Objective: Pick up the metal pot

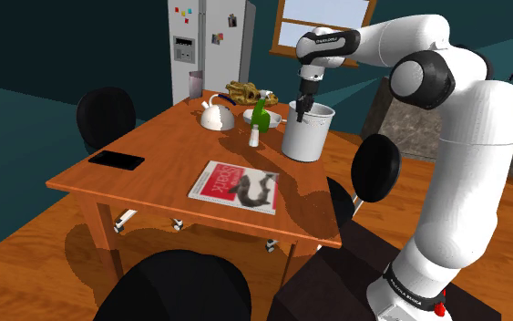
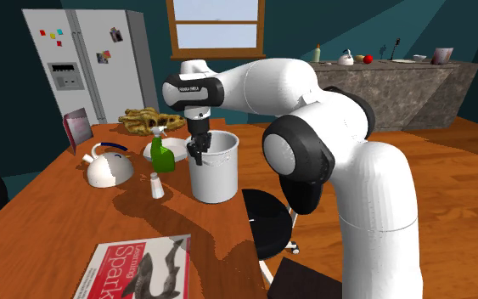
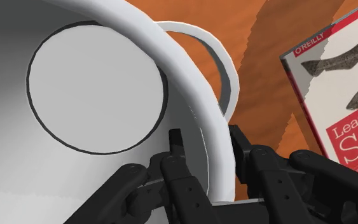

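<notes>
gripper (image 3: 206, 143) is straddling the wall of the pot (image 3: 75, 172): one black finger is reaching down inside, the other is sitting outside, just beside the loop handle (image 3: 225, 70). the fingers are looking still open around the thin wall, not pinching it, with a clear gap on the inner side.

the pot (image 1: 307, 137) is standing upright on the wooden table (image 1: 154, 182), upper middle of the shoulder view, near the table's far right edge. it is rendering as plain white-grey, tall, open-topped and empty.

judgement on handling: the wall is looking rigid and smooth, so it is probably going to be slippery under the pads. an empty pot should be light, but a pinch at one side of the rim would put the weight off-centre, so it is likely to swing or tilt on lifting. the rim beside the handle is looking like a sound place to hold; a deep bite and a slow, straight lift are seeming advisable.

nearby, a green bottle (image 1: 261, 117) and a small shaker (image 1: 255, 137) are standing just left of the pot, and a red-and-white book (image 1: 236, 185) is lying nearer the frame's centre, well apart.
</notes>
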